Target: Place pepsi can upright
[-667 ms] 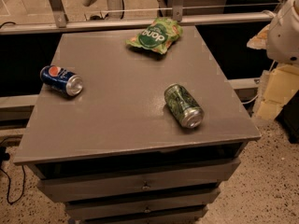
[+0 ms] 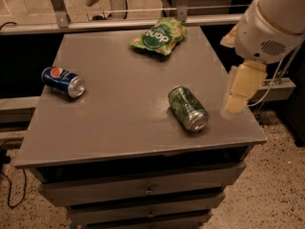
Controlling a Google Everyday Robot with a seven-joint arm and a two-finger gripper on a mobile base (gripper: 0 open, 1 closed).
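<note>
The pepsi can is dark blue with a red-white-blue logo. It lies on its side near the left edge of the grey table top, its silver end facing right and towards me. My gripper hangs from the white arm over the table's right edge, far to the right of the pepsi can and just right of the green can. It holds nothing that I can see.
A green patterned can lies on its side right of the table's middle. A green snack bag lies at the back. The table is a drawer cabinet. A metal rail runs behind it.
My arm has moved left, from beside the table to over its right edge. The cans and the bag have not moved.
</note>
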